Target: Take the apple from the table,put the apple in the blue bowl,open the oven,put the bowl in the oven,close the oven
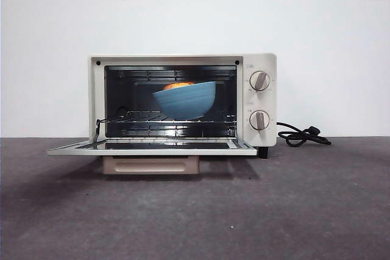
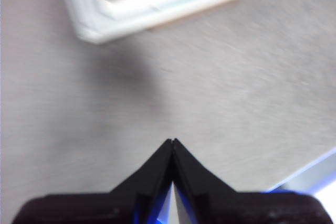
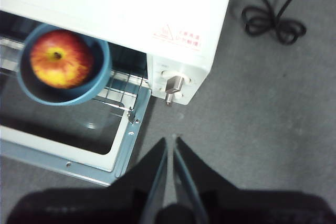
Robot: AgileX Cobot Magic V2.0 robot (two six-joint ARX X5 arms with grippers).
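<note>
Apple (image 3: 62, 59) sits in the blue bowl (image 1: 184, 100), and the bowl rests on the wire rack (image 1: 146, 117) inside the oven (image 1: 183, 98). The oven door (image 1: 152, 146) lies flat open above the table (image 1: 195, 211). The left gripper (image 2: 172, 142) hangs over the table near the door's corner, pinched closed and empty. The right gripper (image 3: 170, 141) hovers above the oven's knob (image 3: 173, 85) side, its jaws nearly together, holding nothing. The black cord (image 1: 301, 135) lies right of the oven.

Matte bowl (image 1: 184, 100) – wire rack (image 1: 140, 117) – speckled table (image 1: 195, 211).
</note>
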